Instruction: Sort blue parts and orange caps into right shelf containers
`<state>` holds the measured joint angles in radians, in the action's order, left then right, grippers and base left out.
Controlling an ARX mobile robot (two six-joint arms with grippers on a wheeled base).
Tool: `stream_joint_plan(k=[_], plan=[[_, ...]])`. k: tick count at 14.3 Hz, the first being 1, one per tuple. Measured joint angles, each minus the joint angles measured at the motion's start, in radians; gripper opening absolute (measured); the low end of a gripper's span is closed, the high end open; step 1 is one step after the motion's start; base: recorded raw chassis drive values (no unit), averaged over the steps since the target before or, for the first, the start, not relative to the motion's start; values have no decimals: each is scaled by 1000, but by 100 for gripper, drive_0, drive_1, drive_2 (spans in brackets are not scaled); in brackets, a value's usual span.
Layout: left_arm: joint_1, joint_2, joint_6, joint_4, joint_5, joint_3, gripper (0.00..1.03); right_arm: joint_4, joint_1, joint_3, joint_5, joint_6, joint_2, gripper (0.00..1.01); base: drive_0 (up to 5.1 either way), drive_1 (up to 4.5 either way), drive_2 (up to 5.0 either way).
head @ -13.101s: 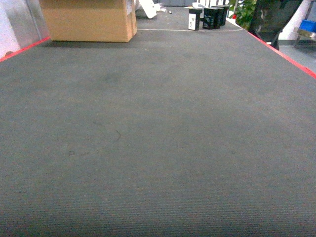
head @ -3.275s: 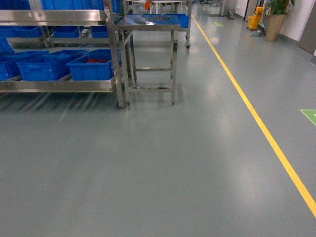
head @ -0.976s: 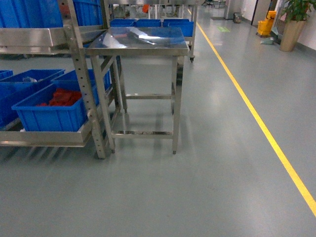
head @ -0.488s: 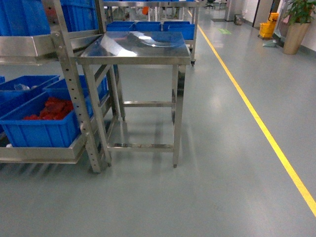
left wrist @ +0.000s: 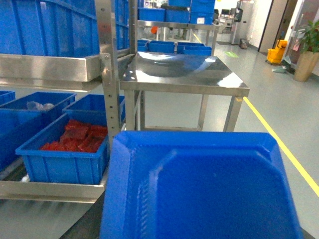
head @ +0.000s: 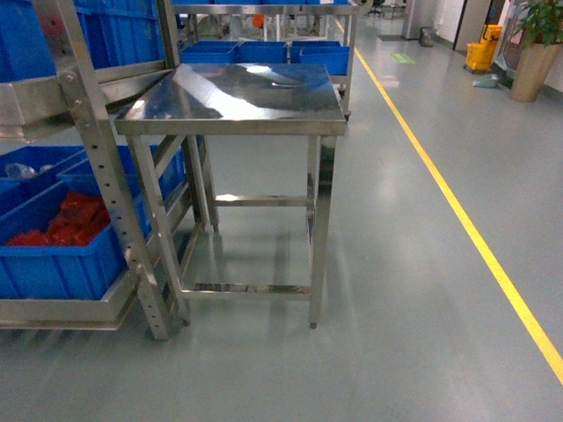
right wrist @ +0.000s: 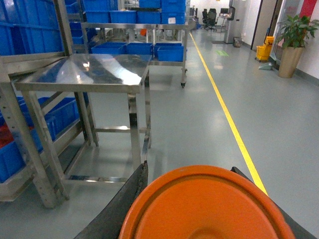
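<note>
Factory or warehouse floor, steel racking [head: 106, 176] holding blue plastic crates [head: 53, 255], bare stainless-steel work table [head: 237, 97], yellow aisle line [head: 457, 211] on grey floor

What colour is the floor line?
Yellow floor line, clearest in the head view.

Glossy steel table [head: 255, 97], smooth blue plastic crates [head: 53, 255], polished floor [head: 413, 290].

The right gripper [right wrist: 189, 169] holds its dark, flat fingers [right wrist: 128, 196] close against both sides of a bright orange rounded plastic cap [right wrist: 204, 209]. A blue moulded plastic tray [left wrist: 199, 189] hides the left gripper.
</note>
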<state>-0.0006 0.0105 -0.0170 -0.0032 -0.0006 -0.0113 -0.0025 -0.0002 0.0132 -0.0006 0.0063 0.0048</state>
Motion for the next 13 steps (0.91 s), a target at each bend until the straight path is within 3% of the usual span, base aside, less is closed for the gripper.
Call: stream_joint_plan(k=[9, 13], plan=[[0, 0, 0, 2, 2, 0, 41, -4, 0, 0, 0, 0, 0, 42, 0, 433, -434], [0, 0, 0, -4, 0, 0, 41, 4, 0, 0, 0, 0, 0, 42, -119, 66, 66]])
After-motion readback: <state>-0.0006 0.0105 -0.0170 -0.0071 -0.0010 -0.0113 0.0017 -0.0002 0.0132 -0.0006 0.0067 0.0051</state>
